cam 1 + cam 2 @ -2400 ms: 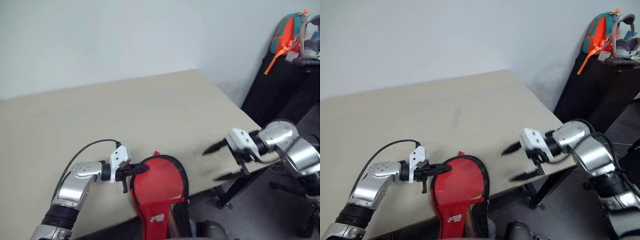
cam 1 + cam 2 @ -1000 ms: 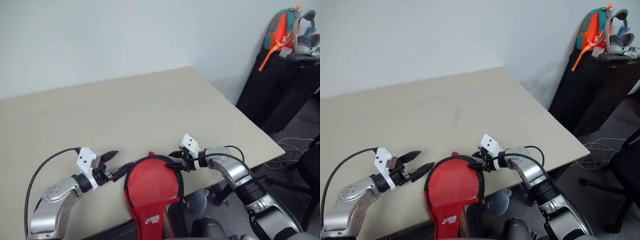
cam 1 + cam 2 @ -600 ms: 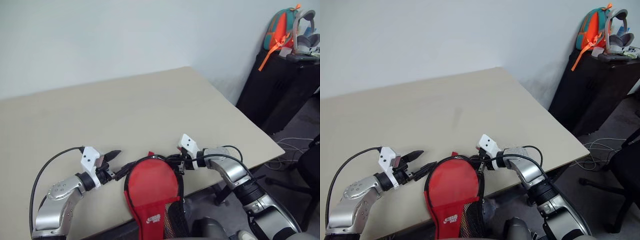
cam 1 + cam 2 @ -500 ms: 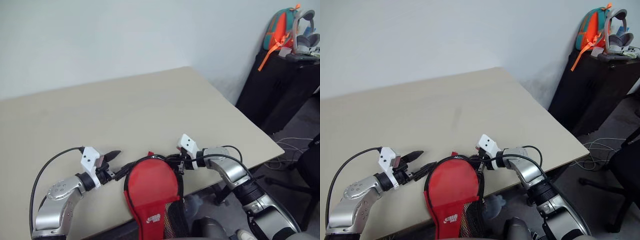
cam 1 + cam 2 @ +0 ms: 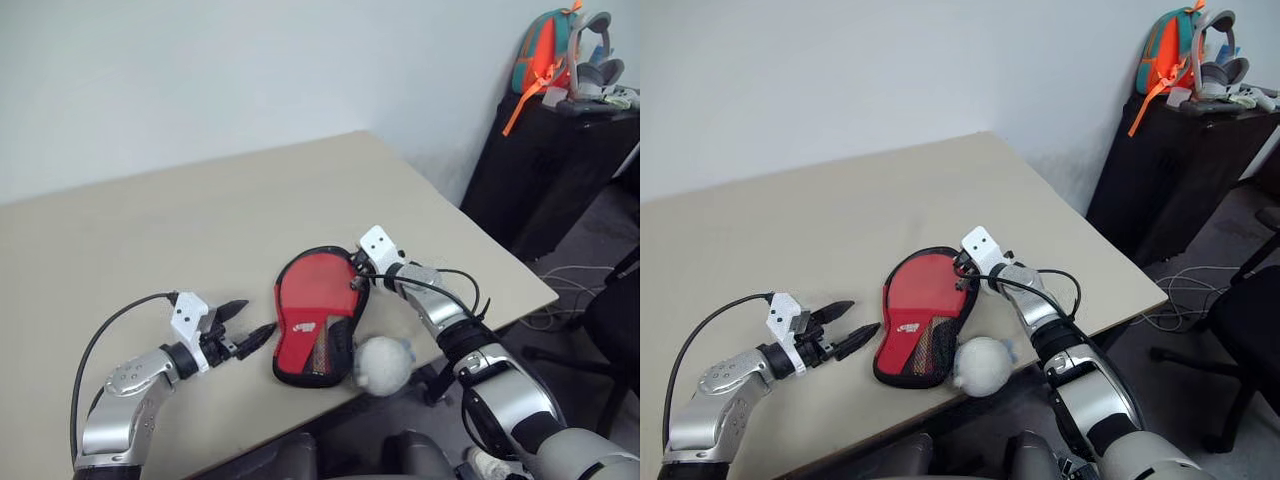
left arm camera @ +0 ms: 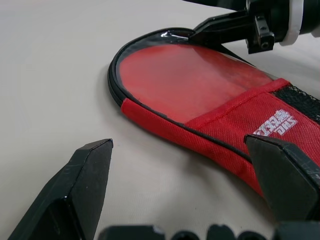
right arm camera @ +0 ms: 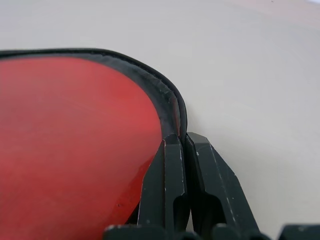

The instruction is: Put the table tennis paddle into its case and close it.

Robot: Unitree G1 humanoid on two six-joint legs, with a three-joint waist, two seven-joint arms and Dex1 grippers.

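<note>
One case point(image 5: 318, 312) between both grippers

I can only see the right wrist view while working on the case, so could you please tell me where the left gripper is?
Observer: The left gripper is open, over the table on the robot's left of the case, apart from it.
Operator: Thank you. Does the whole case lie on the table?
Observer: Yes, flat, with its narrow end near the front edge.
Operator: Is anything else close by?
Observer: A whitish wad sits at that edge, beside the narrow end.
</note>
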